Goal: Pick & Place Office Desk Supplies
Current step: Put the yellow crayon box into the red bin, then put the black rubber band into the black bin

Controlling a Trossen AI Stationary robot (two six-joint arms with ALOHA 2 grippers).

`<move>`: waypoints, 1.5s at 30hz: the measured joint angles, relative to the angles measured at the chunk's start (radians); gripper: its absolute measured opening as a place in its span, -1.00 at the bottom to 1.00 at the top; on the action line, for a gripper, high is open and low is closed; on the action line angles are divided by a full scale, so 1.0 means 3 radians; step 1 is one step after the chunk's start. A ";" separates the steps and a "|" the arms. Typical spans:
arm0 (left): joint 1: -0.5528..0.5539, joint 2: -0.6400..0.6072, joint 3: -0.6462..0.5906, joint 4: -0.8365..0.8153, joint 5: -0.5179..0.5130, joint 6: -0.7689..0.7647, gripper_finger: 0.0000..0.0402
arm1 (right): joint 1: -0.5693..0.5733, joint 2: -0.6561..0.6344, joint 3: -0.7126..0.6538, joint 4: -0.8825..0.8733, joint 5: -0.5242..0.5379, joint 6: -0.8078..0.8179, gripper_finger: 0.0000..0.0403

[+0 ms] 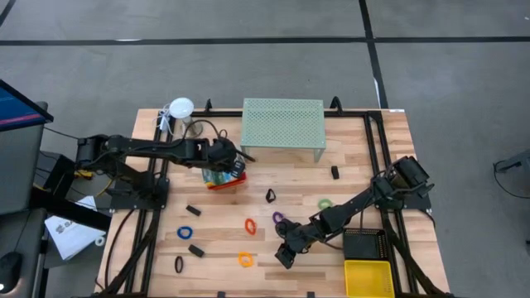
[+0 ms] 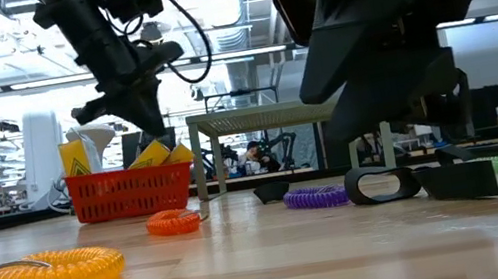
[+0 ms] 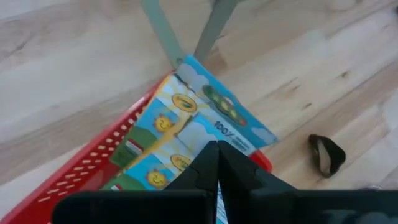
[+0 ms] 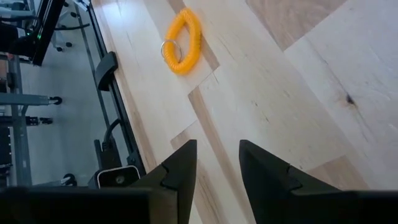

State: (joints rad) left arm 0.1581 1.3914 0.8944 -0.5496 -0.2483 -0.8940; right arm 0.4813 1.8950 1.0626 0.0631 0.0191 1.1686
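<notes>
Above the red tray [image 1: 222, 184], our left gripper [image 3: 217, 163] hangs with jaws together, empty, crayon boxes [image 3: 186, 127] packed inside below. Our right gripper [image 4: 217, 163] waits low over the desk [image 1: 364, 157], jaws apart, apparently lining up the yellow loop [image 4: 183, 40].

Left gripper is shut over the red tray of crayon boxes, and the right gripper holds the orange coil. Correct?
Not quite. The right gripper holds nothing: the right wrist view shows its fingers apart and the orange coil lying ahead on the table. The left gripper is shut over the red tray of crayon boxes.
</notes>
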 joint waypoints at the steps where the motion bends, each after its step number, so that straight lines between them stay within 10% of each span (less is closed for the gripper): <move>1: 0.0001 -0.0001 0.0000 -0.0044 0.0000 0.0002 -1.00 | -0.0009 0.0000 0.0000 -0.0001 -0.0001 -0.0012 -0.41; 31: -0.0107 -0.0598 0.0268 -0.0269 0.0040 0.0215 -1.00 | -0.0060 0.0000 -0.0001 0.0000 0.0016 0.0036 -0.41; 45: -0.1671 -0.0873 0.0262 -0.0705 0.1116 -0.0092 -1.00 | -0.0060 -0.0031 -0.0001 0.0326 0.0159 0.0139 -0.41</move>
State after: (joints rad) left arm -0.3430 1.1296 0.9730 -0.7611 0.0865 -0.9215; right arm 0.4633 1.8858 1.0622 0.1609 0.0667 1.2102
